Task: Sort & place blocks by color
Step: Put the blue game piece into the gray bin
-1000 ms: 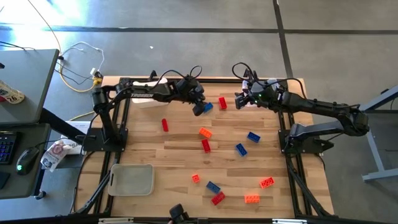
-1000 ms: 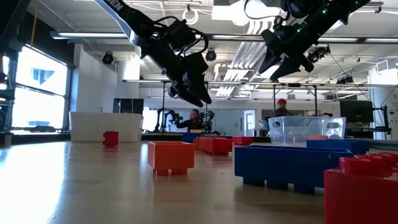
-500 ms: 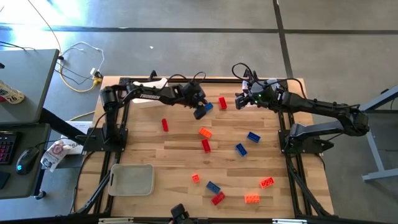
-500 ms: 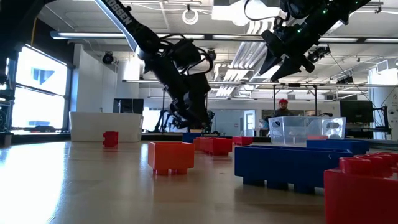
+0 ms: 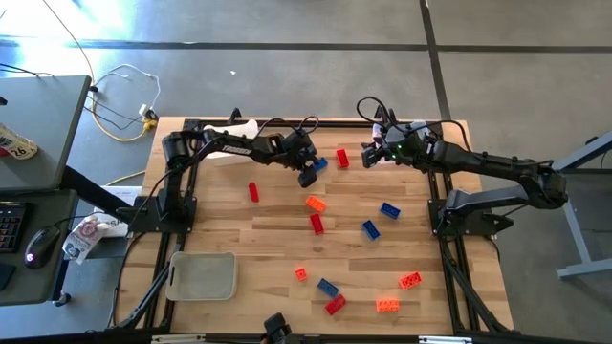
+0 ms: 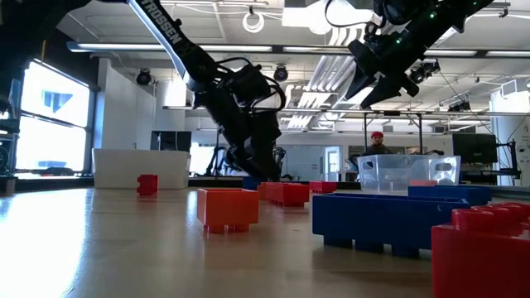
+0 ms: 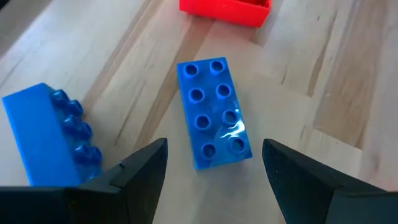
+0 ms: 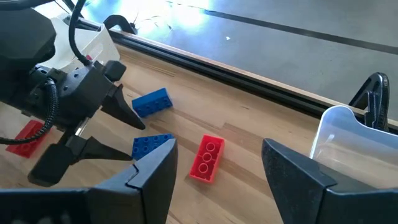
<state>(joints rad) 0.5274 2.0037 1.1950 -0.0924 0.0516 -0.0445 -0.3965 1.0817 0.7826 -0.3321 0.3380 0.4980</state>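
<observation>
- Beside the left edge of the wooden table (image 5: 277, 234), a whitish tray (image 5: 203, 275) sits near the front corner, well apart from both arms.
- Left of the table's centre, a lone red block (image 5: 253, 192) lies apart from the other bricks.
- Toward the table's far edge, the left gripper (image 5: 308, 172) is lowered over a blue block (image 7: 213, 112), its fingers spread wide with the brick lying flat between them in the left wrist view, touching neither.
- Just beside that brick, a second blue block (image 7: 46, 134) rests tipped on its side, partly cut off behind one finger.
- Farther along the table's far edge, a red brick (image 5: 342, 159) lies between the two grippers; the left wrist view shows only a sliver of it.
- Right of that brick, the right gripper (image 5: 367, 153) hangs above the table with its fingers apart and nothing between them.
- Near the table's far right corner, a clear bin (image 8: 354, 146) appears only in part in the right wrist view.
- Across the table's middle and front, orange, red and blue bricks lie scattered, among them an orange block (image 5: 316, 203) and a blue brick (image 5: 389, 210).
- Beyond the table, in the low view, a person in a red cap (image 6: 378, 145) shows behind the bin, too small to make out further.
</observation>
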